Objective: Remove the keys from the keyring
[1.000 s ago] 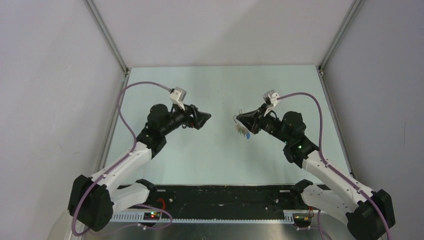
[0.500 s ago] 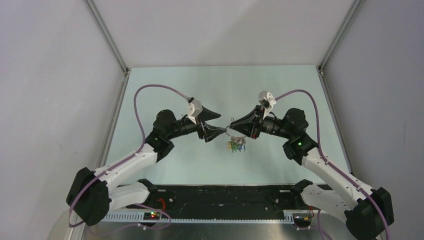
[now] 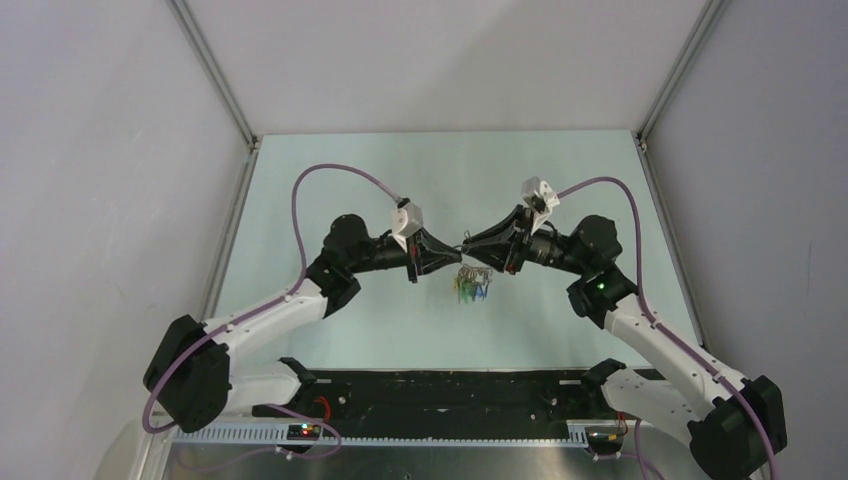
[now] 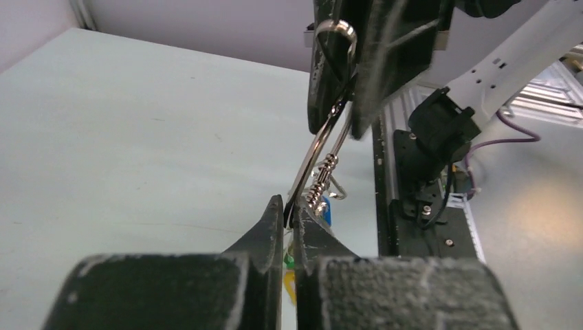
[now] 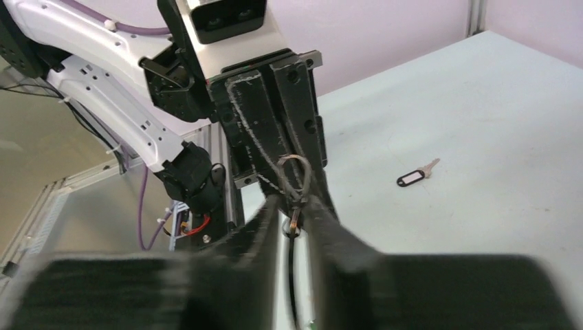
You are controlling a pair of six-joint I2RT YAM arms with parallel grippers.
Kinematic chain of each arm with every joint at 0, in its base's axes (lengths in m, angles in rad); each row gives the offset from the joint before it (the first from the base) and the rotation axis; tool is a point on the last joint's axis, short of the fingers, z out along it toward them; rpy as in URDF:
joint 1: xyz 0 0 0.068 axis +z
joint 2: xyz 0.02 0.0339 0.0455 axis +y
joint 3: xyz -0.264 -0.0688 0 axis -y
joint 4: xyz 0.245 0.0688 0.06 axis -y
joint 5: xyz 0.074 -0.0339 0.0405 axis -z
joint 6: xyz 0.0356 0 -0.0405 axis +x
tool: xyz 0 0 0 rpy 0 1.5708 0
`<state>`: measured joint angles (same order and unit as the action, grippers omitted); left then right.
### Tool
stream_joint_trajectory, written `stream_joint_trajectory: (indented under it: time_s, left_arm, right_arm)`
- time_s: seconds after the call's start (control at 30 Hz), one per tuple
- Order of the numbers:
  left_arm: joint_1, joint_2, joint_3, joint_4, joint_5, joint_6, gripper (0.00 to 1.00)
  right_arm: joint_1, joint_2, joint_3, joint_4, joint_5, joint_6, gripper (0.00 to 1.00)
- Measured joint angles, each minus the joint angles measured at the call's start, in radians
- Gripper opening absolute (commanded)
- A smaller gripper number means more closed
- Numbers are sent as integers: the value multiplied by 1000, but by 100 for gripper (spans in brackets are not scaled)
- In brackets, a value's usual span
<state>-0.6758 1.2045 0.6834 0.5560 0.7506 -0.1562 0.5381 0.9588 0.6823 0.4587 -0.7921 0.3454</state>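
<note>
The keyring point(image 3: 463, 254) hangs in mid-air over the table's middle, between my two grippers, which meet tip to tip. The coloured keys point(image 3: 470, 288) dangle below it. My left gripper point(image 3: 455, 254) is shut on the ring's wire point(image 4: 317, 148), its tips point(image 4: 290, 210) pinching the lower part; a blue key point(image 4: 326, 210) shows just behind. My right gripper point(image 3: 469, 249) reaches in from the right. In its own blurred view its jaws point(image 5: 294, 206) stand slightly apart, with the keyring point(image 5: 295, 172) passing between them.
A single key with a black tag point(image 5: 416, 175) lies flat on the pale green table point(image 3: 560, 170), in the right gripper's view. Grey walls and metal frame posts point(image 3: 212, 70) enclose the table. The black base rail point(image 3: 450, 385) runs along the near edge.
The left gripper has swung right to the ring and shut on it. The right gripper's jaws have parted a little. The ring and keys have shifted left towards the centre.
</note>
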Motion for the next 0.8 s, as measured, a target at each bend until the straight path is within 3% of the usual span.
stream_joint_trajectory:
  time_s: [0.03,0.1,0.3,0.43,0.8]
  left_arm:
    - [-2,0,0,2,-6,-2,0]
    - [-1,0,0,0,-30,-2,0]
    - [0,-67,1,-112,-127,38,0]
    - [-3,-108,44,-283,-198,93,0]
    - [-68,-154,148,-645,-346,231,0]
  right_arm:
    - [-5,-2,2,-4,2,1,46]
    - [-3,-15,3,-31,-2,-16,52]
    - [-1,-145,4,-202,45,-150,55]
    - [-1,-220,4,-254,105,-206,55]
    - [36,-178,4,-268,142,-277,56]
